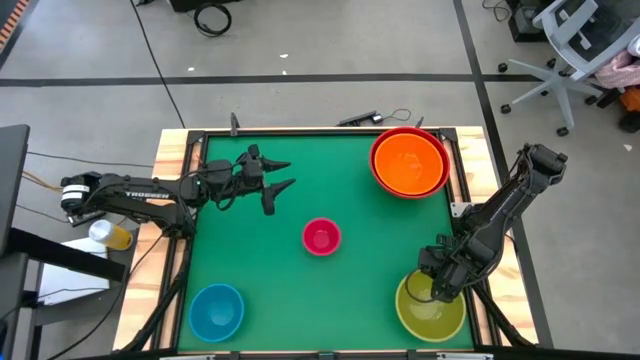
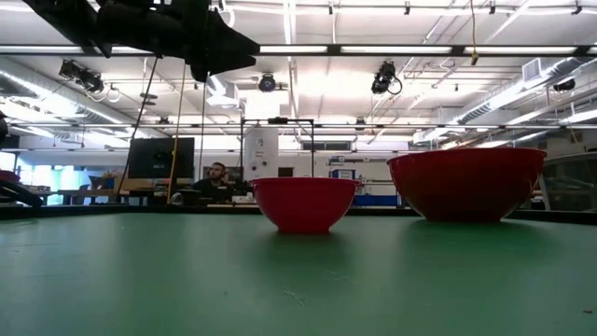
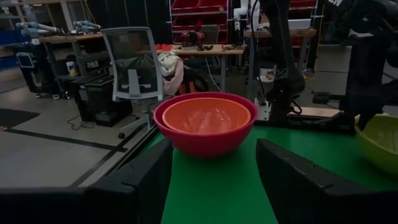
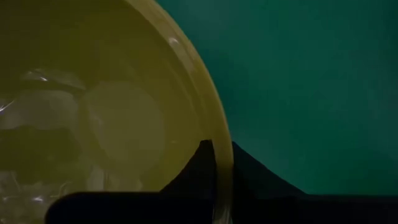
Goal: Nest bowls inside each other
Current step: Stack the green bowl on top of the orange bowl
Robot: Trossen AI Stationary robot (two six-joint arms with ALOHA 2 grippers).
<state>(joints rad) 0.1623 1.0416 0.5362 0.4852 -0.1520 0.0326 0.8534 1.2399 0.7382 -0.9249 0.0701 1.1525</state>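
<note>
The yellow-green bowl [image 1: 430, 312] stands mouth up at the table's near right corner, with my right gripper [image 1: 440, 288] shut on its rim from above. The orange bowl [image 1: 408, 160] sits nested inside the red bowl [image 1: 378, 172] at the far right. The small magenta-pink bowl [image 1: 321, 237] rests on its base at mid-table. The light blue bowl [image 1: 216, 310] stands near left. My left gripper [image 1: 283, 176] hovers open at the far left, pointing level toward the red bowl [image 3: 205, 140], and holds nothing. My right gripper holds the yellow-green bowl by its rim [image 4: 222, 163] on the bowl's far side. One finger [image 4: 198, 168] is inside the bowl and one [image 4: 252, 169] outside, with the wall pinched between them. The fingers point down from above. The bowl stays mouth up.
A black frame [image 1: 176, 150] borders the green mat [image 1: 300, 290]. Bare mat lies between the magenta-pink bowl and the yellow-green bowl. Beyond the table are office chairs [image 1: 570, 50] and, in the low view, a seated person [image 2: 216, 179] far behind.
</note>
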